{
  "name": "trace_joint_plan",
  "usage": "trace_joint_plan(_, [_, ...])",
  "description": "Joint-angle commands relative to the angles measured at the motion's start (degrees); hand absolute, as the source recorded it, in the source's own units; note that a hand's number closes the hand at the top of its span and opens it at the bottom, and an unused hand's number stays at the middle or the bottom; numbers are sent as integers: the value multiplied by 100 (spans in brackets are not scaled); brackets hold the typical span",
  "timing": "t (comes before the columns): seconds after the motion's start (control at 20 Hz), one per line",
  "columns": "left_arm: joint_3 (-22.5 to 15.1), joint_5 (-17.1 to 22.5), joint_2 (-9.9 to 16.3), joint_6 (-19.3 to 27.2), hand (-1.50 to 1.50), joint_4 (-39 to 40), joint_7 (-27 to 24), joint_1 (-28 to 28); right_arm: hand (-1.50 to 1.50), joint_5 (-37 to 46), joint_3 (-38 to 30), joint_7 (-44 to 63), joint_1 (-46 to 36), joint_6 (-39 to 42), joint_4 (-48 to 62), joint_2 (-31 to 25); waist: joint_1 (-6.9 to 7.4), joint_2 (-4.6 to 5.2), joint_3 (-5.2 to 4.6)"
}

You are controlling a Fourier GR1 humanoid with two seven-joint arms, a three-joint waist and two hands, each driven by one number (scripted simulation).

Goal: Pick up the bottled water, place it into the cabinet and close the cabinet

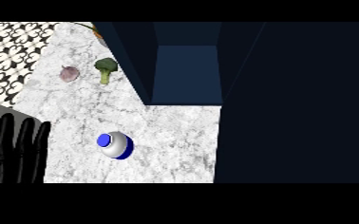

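The bottled water (115, 145) stands upright on the white marble counter (175, 133), seen from above: a blue cap, pale body and blue band. Behind it the dark blue cabinet (186, 71) stands open, its inside showing as a lighter blue panel, with its door (288, 104) swung out across the right of the view. My left hand (21, 147) rests at the lower left edge, fingers straight and pointing up, well to the left of the bottle and apart from it. My right hand does not show.
A broccoli floret (105, 69) and a pale purple garlic-like bulb (69, 73) lie on the counter at the back left. An orange object (98, 33) peeks out beside the cabinet's left wall. Patterned tile (21, 47) borders the counter at left.
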Motion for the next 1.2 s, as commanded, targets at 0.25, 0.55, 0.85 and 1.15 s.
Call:
trace_joint_plan(0.25, [-1723, -1383, 24, 1030, -150, -882, 885, 398, -150, -359, -8, 1285, -33, -173, -1196, -169, 16, -6, 7])
trace_joint_plan(0.55, [-1610, -1279, 386, 1301, -150, -756, 842, 448, -150, -203, 159, 1233, 20, -273, -1255, -69, -5, -5, 4])
trace_joint_plan(0.85, [-1786, -1471, 490, 1643, -150, -428, 705, 312, -150, 152, 600, 1319, 69, -433, -1364, 38, -33, -3, 3])
trace_joint_plan(1.15, [-2047, -1818, 584, 1933, -150, -535, 1100, 240, -150, 347, 859, 1412, 60, -590, -1360, -5, -32, -6, 7])
